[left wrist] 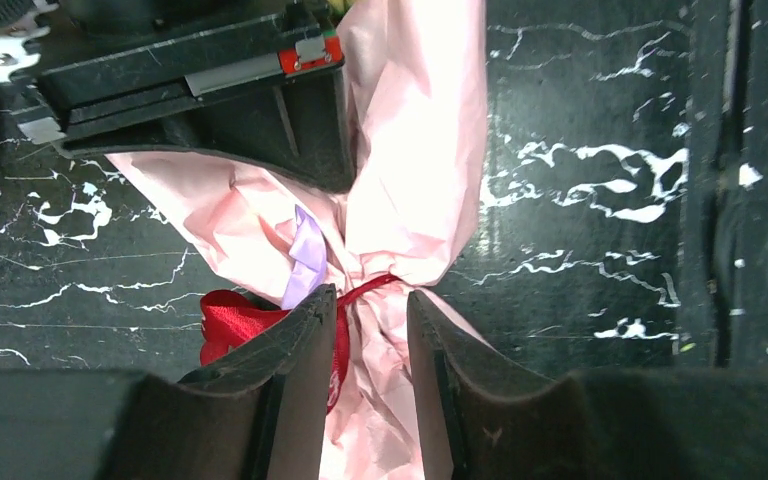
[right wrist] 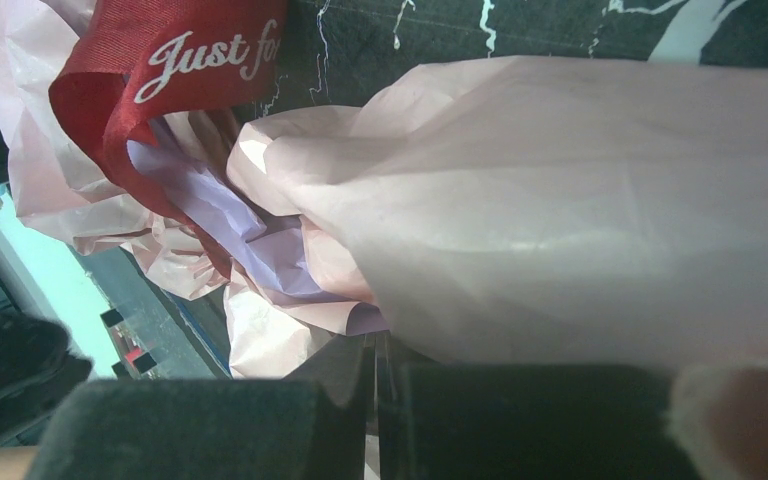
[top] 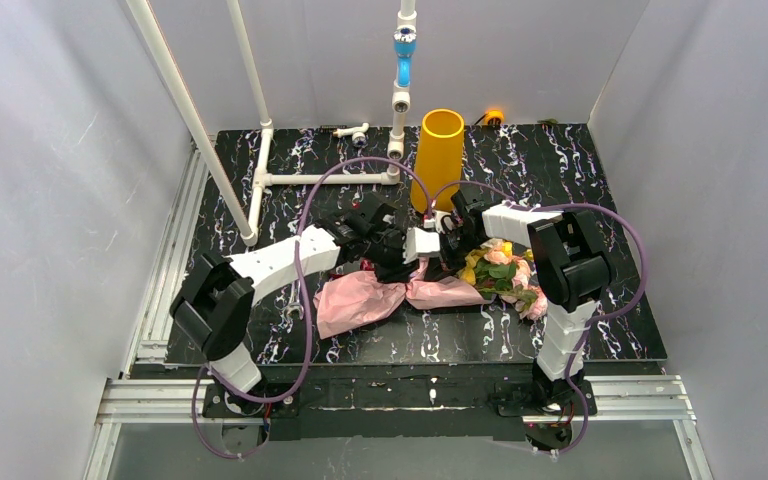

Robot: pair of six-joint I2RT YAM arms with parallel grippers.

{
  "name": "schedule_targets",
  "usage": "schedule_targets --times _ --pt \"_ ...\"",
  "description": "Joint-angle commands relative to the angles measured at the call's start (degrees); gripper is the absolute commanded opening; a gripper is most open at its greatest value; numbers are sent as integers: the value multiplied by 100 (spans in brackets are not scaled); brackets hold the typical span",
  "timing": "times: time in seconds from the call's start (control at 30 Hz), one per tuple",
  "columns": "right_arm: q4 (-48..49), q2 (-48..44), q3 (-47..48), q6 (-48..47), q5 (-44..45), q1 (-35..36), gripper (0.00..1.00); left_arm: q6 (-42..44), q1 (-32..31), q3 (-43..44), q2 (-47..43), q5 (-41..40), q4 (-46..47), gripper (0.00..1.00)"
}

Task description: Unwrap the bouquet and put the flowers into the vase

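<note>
The bouquet (top: 430,285) lay on its side in the middle of the marbled black table (top: 580,170), between the two arms. Its flowers (top: 500,272) pointed toward the right arm and its pink paper (left wrist: 415,130) fanned out flat toward the left. It was wrapped and tied: the red ribbon (left wrist: 235,325) (printed in white script, "Just for" being all I could read from the right wrist) cinched the paper into a narrow neck, and a sliver of lilac sheet (left wrist: 307,255) poked out just above the knot. From the left wrist I saw the left gripper (left wrist: 370,305) partly open, its fingers standing either side of that neck, one of them touching the ribbon loop; it clamped nothing. The right gripper (right wrist: 375,395) was closed right up and pressed against the paper just beyond the knot; I could not tell whether a fold was nipped between its fingers. The mustard-yellow vase (top: 438,155) stood upright at the back, behind the bouquet and apart from it, beside the white pipe (top: 403,70). I judged the step in hand to be the untying, with nothing yet unwrapped. The next move, as I reckoned it, called for a pinch on the ribbon itself, not the paper neck, and a pull away from the knot while the other arm steadied the bundle.
</note>
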Motion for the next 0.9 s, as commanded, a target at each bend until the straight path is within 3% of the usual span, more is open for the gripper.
schedule_targets --times 0.0,0.27,0.4,0.53,0.63,0.77,0.87 --pt "-599 668 -499 -504 1739 154 1 668 -5 95 278 -292 -243 32" --pt "-618 718 -468 -521 1756 154 1 620 -5 383 891 -752 -135 28" --pt "-609 717 -461 -513 1790 154 1 412 23 411 947 -937 -115 14" --pt "-659 768 -396 -518 1915 154 1 -657 333 601 748 -195 -80 1" --pt "-679 795 -379 -513 1966 154 1 -1850 739 779 672 664 121 0" --pt "-678 796 -378 -518 1989 163 1 -3306 1106 804 559 1101 761 0" --pt "-677 800 -374 -513 1991 163 1 -3566 1147 835 454 1514 960 0"
